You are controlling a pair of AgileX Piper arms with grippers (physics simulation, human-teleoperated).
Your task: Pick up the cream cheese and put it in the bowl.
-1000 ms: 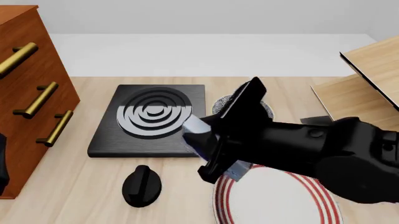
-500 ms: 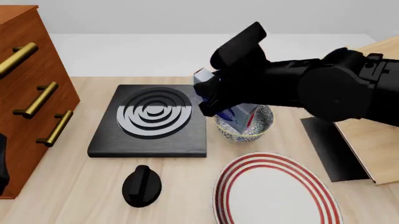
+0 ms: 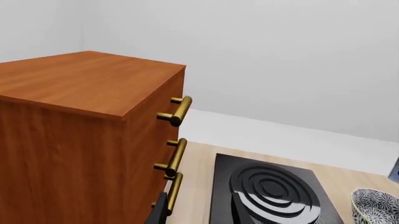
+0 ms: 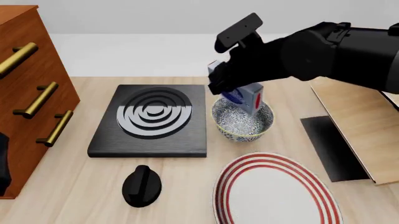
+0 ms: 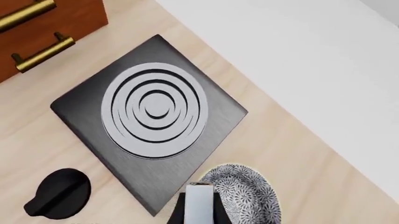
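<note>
Cream cheese (image 4: 247,96) being held clamped in right end effector (image 4: 232,88), long axis tilted, hanging directly over bowl (image 4: 242,122), toward its 12 o'clock rim. Left end effector partly seen.

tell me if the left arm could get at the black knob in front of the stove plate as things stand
Probably yes. The black knob lies in the open on the left arm's side, nothing on it or beside it, and the right gripper is away over the bowl.

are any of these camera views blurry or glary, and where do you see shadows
Front view: sharp, no glare, soft shadow beside the knob. Right wrist view: sharp, with the cream cheese cropped at the picture's edge. Left wrist view: sharp, evenly lit cabinet.
</note>
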